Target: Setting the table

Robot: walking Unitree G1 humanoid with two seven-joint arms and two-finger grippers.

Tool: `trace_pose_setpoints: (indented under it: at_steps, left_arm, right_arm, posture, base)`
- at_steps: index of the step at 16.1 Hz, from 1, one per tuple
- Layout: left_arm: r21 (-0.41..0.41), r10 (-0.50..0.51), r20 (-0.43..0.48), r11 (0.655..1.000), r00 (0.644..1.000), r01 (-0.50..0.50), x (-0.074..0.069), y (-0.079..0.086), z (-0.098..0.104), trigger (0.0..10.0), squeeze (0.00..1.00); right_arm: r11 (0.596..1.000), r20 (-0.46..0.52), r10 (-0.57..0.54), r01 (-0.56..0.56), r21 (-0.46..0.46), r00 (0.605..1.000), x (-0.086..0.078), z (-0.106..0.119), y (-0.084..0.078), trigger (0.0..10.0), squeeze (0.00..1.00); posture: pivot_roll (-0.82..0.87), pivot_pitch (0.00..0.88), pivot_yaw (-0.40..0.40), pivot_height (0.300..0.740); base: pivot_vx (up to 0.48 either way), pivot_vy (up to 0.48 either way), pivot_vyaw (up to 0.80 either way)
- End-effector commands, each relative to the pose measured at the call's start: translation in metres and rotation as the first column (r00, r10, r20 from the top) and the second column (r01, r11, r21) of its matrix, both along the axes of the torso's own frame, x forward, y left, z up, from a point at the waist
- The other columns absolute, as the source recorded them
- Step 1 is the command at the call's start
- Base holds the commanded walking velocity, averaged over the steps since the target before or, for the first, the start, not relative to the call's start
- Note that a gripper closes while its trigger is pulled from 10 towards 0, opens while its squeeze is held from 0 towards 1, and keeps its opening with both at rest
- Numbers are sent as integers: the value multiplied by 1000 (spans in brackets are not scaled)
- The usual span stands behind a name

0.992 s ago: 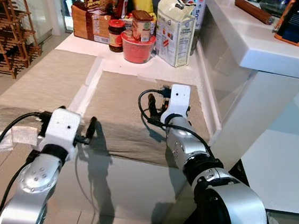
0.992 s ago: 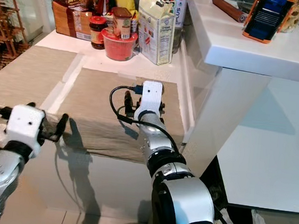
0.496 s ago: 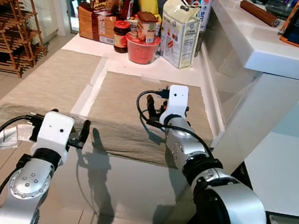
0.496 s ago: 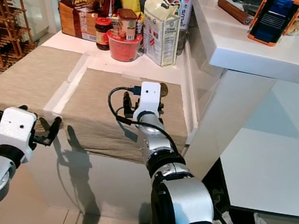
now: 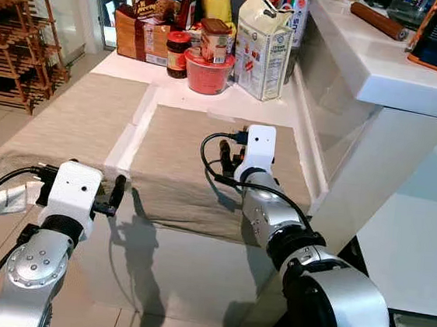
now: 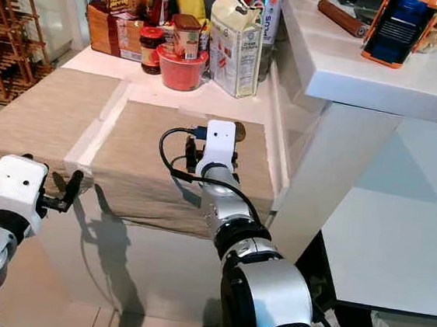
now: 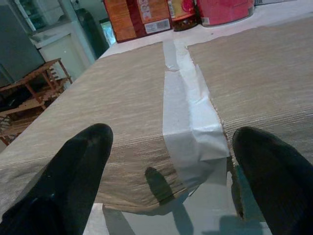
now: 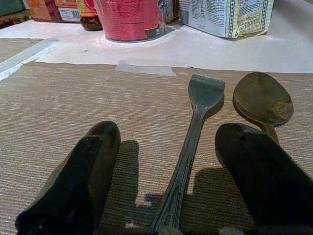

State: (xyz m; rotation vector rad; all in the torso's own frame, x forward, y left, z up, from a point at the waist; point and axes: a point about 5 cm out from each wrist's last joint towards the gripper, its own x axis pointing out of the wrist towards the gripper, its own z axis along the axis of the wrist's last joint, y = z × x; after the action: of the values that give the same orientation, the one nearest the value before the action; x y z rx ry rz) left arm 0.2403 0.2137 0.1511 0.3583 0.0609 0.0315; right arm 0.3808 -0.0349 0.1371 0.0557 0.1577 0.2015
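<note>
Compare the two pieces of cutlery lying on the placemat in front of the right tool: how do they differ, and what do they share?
The utensil with the flat squared end lies between the right tool's fingers; the spoon lies beside it, with one finger covering its handle. The squared end is flat and angular; the spoon's bowl is rounded and hollow. The flat utensil looks grey, the spoon brownish. Both are metal, rest on the beige placemat, and point towards the white carton.

Silver arms, white wrist boxes, black cables, seemingly matte black fingers (image 7: 73, 171)

Left hand (image 5: 113, 197) drawn back toward the near table edge (image 5: 172, 233), fingers spread
</note>
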Motion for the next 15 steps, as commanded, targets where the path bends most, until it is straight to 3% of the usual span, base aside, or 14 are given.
trace_pose_setpoints:
  at_steps: [1,10,15]
  left_arm:
    - [0,-15,14,1000,1000,15,2,-1,6,10000,0]
    - [6,-37,7,999,999,37,4,-2,7,10000,0]
    - [-1,-41,9,999,999,41,7,-3,6,10000,0]
  right_arm:
    - [1000,-88,-10,9,-10,996,-8,-21,-1,0,0]
    - [1000,-95,3,-6,-21,995,-12,-27,1,0,0]
    - [999,7,22,-22,-36,1000,-5,-8,4,0,0]
  posture:
    - [247,0,-31,736]
    - [238,4,-23,736]
    - [230,0,-25,736]
  base:
    - [0,0,0]
    - [0,0,0]
    - [0,0,0]
